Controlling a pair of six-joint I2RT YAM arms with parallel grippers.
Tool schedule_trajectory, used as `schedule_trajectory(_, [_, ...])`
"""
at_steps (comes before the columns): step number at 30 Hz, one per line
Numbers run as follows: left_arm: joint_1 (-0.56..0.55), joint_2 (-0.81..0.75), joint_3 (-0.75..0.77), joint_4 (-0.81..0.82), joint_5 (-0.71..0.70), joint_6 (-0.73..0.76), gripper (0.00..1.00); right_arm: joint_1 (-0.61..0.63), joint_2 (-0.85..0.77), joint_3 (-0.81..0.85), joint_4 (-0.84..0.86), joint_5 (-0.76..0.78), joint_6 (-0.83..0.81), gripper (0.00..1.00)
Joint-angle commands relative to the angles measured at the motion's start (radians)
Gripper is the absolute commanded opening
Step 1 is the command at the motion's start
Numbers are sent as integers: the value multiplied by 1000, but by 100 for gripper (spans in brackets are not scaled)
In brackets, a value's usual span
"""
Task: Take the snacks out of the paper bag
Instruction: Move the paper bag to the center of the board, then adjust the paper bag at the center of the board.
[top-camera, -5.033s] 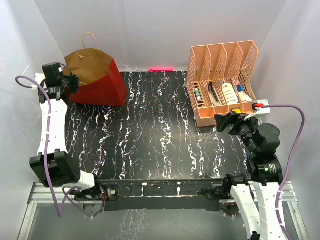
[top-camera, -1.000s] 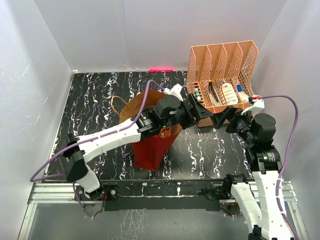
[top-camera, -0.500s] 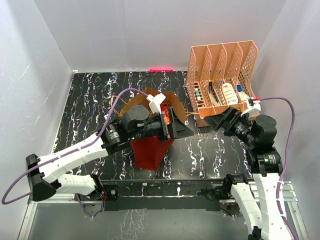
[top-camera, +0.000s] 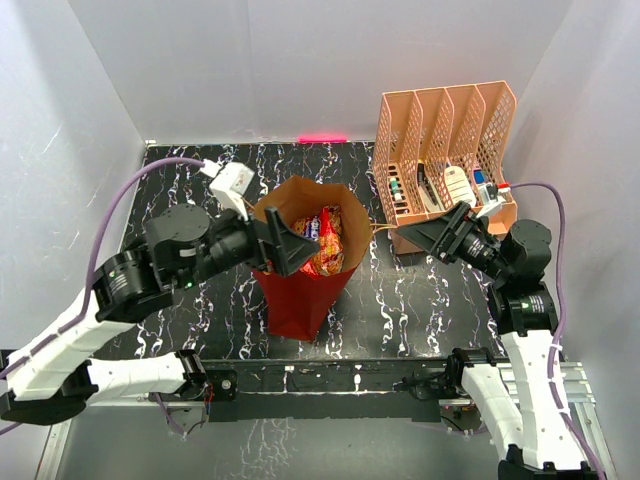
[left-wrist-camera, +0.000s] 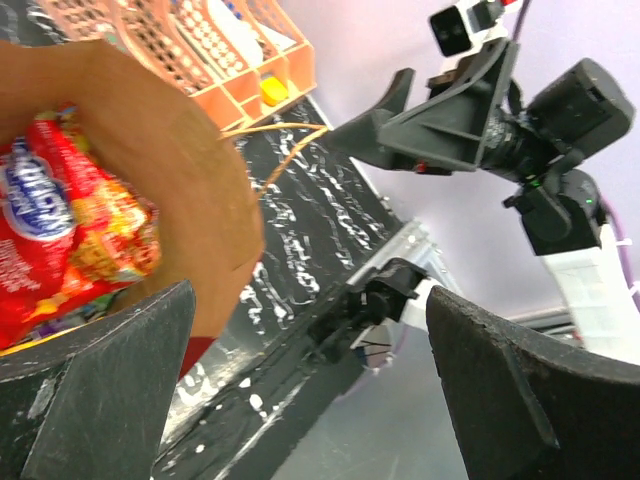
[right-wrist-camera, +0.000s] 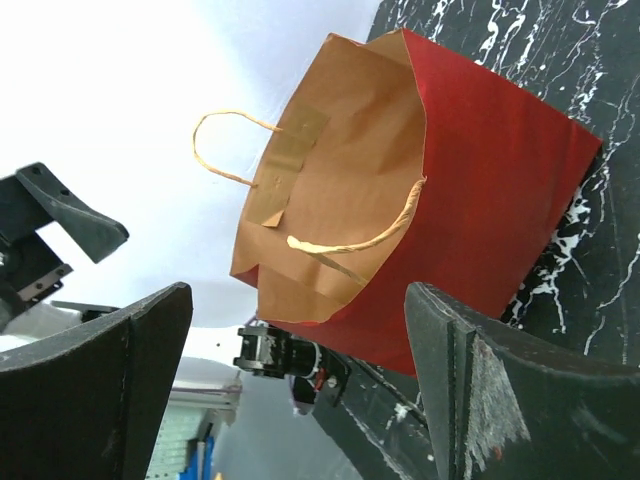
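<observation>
The left tool (top-camera: 288, 243) stood released, fingers spread wide, at the 9 o'clock rim of the paper bag (top-camera: 300, 300). The left wrist view showed the kraft rim between the fingers with nothing clamped. The right tool (top-camera: 415, 235) was likewise released and grasped nothing. It was poised at the bag's 3 o'clock side, just beside the cord handle (top-camera: 377, 228). The bag stood upright near the centre of the surface (top-camera: 190, 190), mouth open, with the rack (top-camera: 445, 150) at 2 o'clock. A red snack bag (top-camera: 325, 243) lay inside, its top near the mouth; what lay beneath it could not be made out.

Handling, by judgement: the snack bag was probably light, crinkly, slippery, air-filled and easily crushed. It should be pinched at its upper sealed edge, not across the body. The paper bag was probably light and thin-walled, so it was likely to tip or slide. Steadying it at a rim or handle was advisable.
</observation>
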Motion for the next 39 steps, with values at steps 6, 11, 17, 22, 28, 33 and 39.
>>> schedule_trajectory(6, [-3,-102,-54,-120,-194,73,98,161,83,-10,175,103,150,88])
schedule_trajectory(11, [-3,-119,-40,-142,-238,74,98,514,170,28,177,449,147,87])
schedule_trajectory(17, [-3,-152,-50,-161,-234,38,98,648,262,66,168,701,146,84])
schedule_trajectory(22, [-3,-196,-76,-190,-238,-8,98,649,284,107,134,755,98,78])
schedule_trajectory(28, [-3,-230,-87,-213,-280,-26,98,649,273,102,169,719,93,50])
schedule_trajectory(33, [-3,-219,-78,-210,-290,-31,98,649,252,97,226,700,117,32])
schedule_trajectory(39, [-3,-196,-61,-212,-282,-35,98,650,248,207,176,779,-16,8])
